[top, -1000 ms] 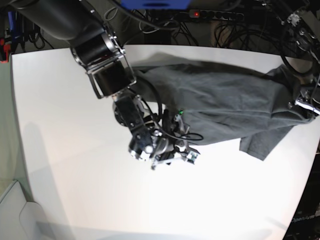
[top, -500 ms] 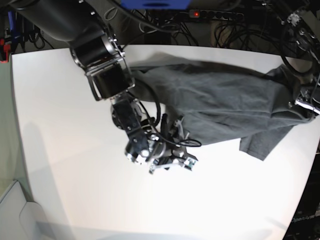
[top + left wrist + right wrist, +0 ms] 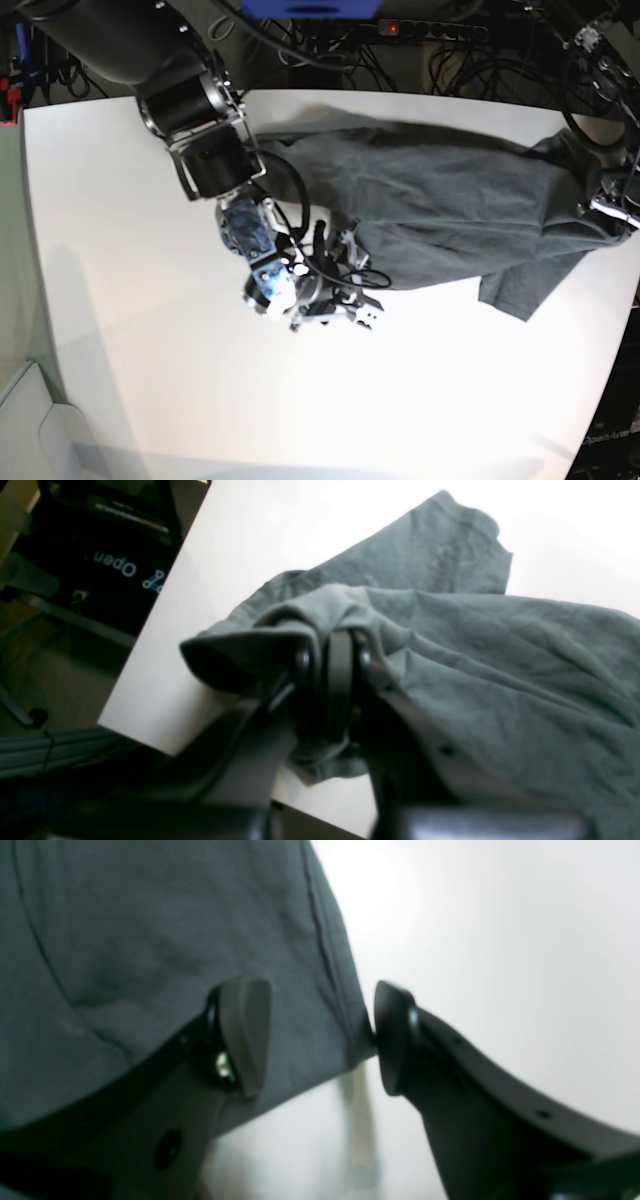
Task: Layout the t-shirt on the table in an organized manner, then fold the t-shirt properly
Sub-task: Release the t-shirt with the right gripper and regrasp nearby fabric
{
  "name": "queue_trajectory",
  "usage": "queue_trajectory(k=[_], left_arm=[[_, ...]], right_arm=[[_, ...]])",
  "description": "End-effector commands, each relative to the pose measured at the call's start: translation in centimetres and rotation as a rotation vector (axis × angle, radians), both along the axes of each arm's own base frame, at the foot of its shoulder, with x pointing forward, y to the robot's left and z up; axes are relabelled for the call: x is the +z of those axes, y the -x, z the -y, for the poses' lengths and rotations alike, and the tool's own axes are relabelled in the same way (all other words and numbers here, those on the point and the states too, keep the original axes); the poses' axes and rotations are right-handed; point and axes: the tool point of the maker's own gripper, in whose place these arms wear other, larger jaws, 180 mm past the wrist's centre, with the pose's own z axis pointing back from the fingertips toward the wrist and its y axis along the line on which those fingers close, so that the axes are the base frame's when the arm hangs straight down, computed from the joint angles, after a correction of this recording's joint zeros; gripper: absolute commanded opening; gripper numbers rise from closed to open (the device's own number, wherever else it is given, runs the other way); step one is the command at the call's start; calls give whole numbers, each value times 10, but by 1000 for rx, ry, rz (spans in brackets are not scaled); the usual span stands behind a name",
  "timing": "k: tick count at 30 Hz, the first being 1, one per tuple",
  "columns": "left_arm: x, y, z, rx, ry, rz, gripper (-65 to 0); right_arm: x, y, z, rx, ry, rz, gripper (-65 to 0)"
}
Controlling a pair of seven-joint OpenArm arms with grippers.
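Plain dark charcoal-grey cloth t-shirt (image 3: 440, 215) lying rumpled across the far right part of the large smooth white matte surface (image 3: 130, 300), spread from near the middle out to the right edge, one flap hanging down toward the near side. Right end of the cloth bunched and lifted at the surface's edge, pinched there by the left hand (image 3: 332, 655), its dark fingers pressed together on a fold of fabric that drapes over them on both sides. In the left wrist view, a short sleeve (image 3: 450, 545) lying flat beyond the bunched fold.

Right hand (image 3: 320, 1040) low over the surface at the shirt's near left hem, spread wide, nothing gripped. One grey finger (image 3: 245, 1030) over the cloth, the other just beside the stitched hem (image 3: 325, 955) on the bare white side, hem edge between the two. In the base view, same right hand at the end of the black arm (image 3: 190, 110) reaching from the far left corner, by the shirt's lower edge.
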Motion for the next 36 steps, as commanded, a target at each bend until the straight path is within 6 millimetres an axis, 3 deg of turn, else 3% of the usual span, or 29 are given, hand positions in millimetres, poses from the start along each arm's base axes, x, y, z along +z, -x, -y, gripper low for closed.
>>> queue_trajectory(k=[1,4,9,15,24,30,33,36], left_arm=[[15,-6,-5,-1,-33,47,-648],[15,-6,-5,-1,-32,46,-648],[15,-6,-5,-1,-32,48,-648],[15,-6,-5,-2,-30,48,-648],[16,-6,-5,-4,-32,52,-648],[17,-6,-4,-6,-32,52,-648],[16,-5,-4,-7,-33,50,-648],[16,-5,-5,-4,-34,49,-648]], right_arm=[[22,-13,-12,6,-45,48,-337],[19,-12,-11,6,-44,42,-434],[11,-3,-12,7,-43,21,-650],[26,-15,-5,1,-39,73,-650],[78,-30,-5,-4,-46,214,-650],[120,-22,-34,52,-100,327,-650],[132,-7,-55,140,-64,379,-650],[133,20,-76,234,-34,404,-650]])
